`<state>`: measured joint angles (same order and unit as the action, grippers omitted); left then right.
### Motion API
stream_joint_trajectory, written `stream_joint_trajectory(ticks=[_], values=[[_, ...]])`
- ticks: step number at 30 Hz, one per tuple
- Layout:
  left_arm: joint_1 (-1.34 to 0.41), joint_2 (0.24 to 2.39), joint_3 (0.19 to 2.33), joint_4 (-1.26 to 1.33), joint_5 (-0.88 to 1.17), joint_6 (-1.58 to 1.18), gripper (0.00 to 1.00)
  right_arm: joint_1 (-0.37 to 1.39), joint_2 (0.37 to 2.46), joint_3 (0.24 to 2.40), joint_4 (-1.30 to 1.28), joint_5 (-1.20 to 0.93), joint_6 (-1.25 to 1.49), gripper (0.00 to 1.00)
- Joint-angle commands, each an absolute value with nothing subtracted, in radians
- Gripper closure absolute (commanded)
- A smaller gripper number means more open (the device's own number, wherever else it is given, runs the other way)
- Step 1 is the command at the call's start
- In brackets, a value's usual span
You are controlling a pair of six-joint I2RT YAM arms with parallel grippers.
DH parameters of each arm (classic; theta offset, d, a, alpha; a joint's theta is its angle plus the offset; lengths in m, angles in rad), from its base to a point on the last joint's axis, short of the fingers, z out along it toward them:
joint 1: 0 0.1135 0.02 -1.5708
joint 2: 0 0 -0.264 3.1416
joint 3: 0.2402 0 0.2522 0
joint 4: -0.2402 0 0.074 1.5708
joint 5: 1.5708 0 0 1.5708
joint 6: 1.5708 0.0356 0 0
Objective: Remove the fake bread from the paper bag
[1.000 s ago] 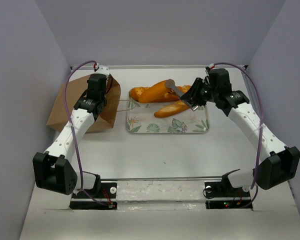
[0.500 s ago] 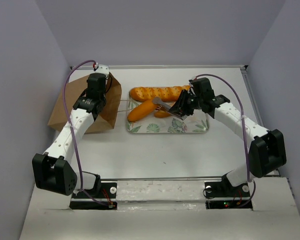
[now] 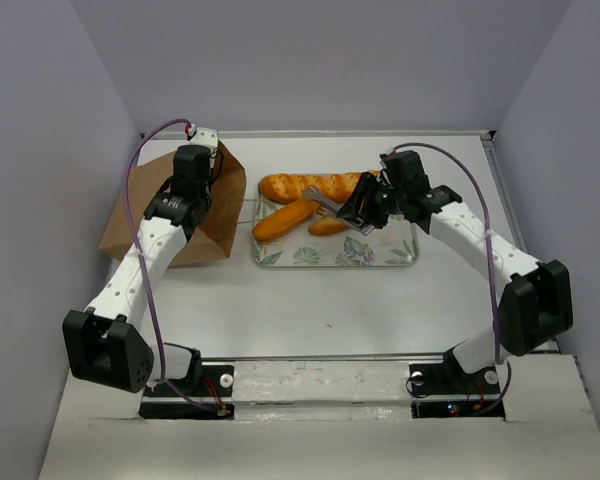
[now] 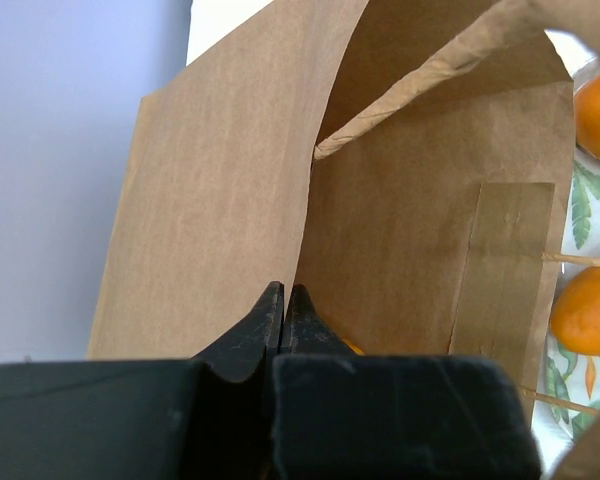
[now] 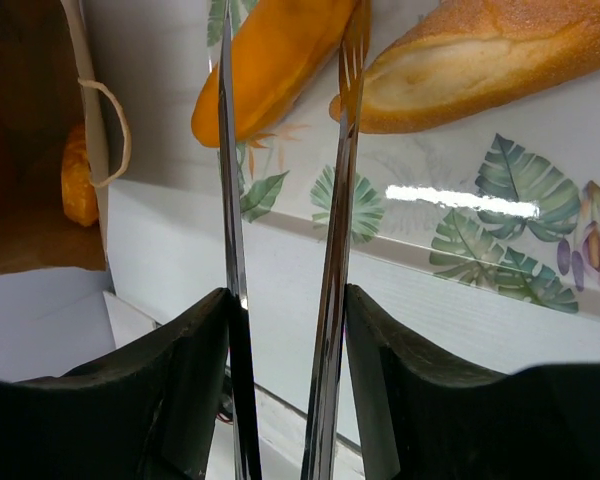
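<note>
Both wrist views show bread [image 5: 78,185] inside the paper bag [image 5: 30,130]; right claw [image 5: 285,80] spread

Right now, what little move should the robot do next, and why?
Probably lift the right tool off the tray and swing it toward the paper bag. Its prongs stand apart over a short loaf lying on the tray, so that one looks let go. The left tool pinches the bag's edge, and something orange shows inside.
</note>
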<state>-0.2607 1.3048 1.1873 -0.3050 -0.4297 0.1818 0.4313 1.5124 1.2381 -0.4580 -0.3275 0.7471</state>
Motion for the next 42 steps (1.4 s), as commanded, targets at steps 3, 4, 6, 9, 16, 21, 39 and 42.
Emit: stream_joint_trajectory(ticks=[3,4,6,9,16,21,39,42], values=[[-0.259,1.259,1.253,-0.279,-0.417,0.169,1.00,0.428,1.436,1.331,-0.541,-0.246,0.719,0.46],[-0.259,1.258,1.255,-0.281,-0.416,0.170,1.00,0.428,1.428,1.339,-0.557,-0.236,0.715,0.46],[-0.259,1.258,1.259,-0.287,-0.410,0.169,1.00,0.428,1.405,1.364,-0.592,-0.215,0.703,0.46],[-0.259,1.253,1.266,-0.304,-0.388,0.161,1.00,0.428,1.388,1.416,-0.649,-0.202,0.654,0.47],[-0.261,1.206,1.230,-0.328,-0.262,0.166,1.00,0.451,1.423,1.649,-0.759,-0.371,0.505,0.48],[-0.261,1.177,1.216,-0.342,-0.198,0.167,1.00,0.609,1.500,1.661,-0.622,-0.454,0.551,0.50],[-0.261,0.944,0.951,-0.193,-0.057,0.267,1.00,0.773,1.733,1.530,-0.296,-0.485,0.649,0.50],[-0.261,0.930,0.950,-0.221,-0.055,0.276,1.00,0.773,1.749,1.470,-0.206,-0.486,0.678,0.50]])
